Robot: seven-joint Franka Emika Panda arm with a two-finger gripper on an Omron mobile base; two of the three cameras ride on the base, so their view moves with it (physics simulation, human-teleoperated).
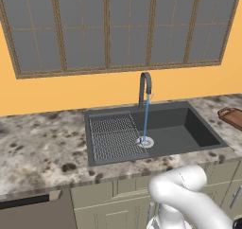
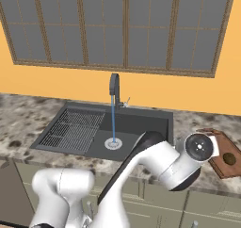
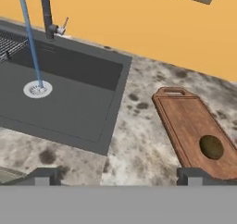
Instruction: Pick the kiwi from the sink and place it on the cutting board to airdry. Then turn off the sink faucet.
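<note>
Kiwi (image 3: 211, 146), small, brown and egg-shaped, is lying on the reddish-brown wooden cutting board (image 3: 187, 121) with its darker raised rim, toward the board's 5 o'clock end in the hand view. The board is resting on the speckled granite tabletop (image 3: 139, 140), at 3 o'clock from the large dark grey rectangular sink (image 3: 69, 102) and apart from it. The pincer (image 3: 116, 176) is hovering above the tabletop between sink and board with its two dark tips spread wide and nothing between them.

By the look of it, the fruit is light, firm but bruisable, with a rough skin that grips well; it would roll on its long axis, so a hold across its narrow middle would suit it. That step seems done.

Water is streaming blue from the tall slim dark grey gooseneck faucet (image 1: 144, 88) onto the round silver drain (image 1: 145, 141). Its small lever (image 3: 62, 26), at the spout's base, is probably the next thing to reach: stiff, thin, best pushed from the side.
</note>
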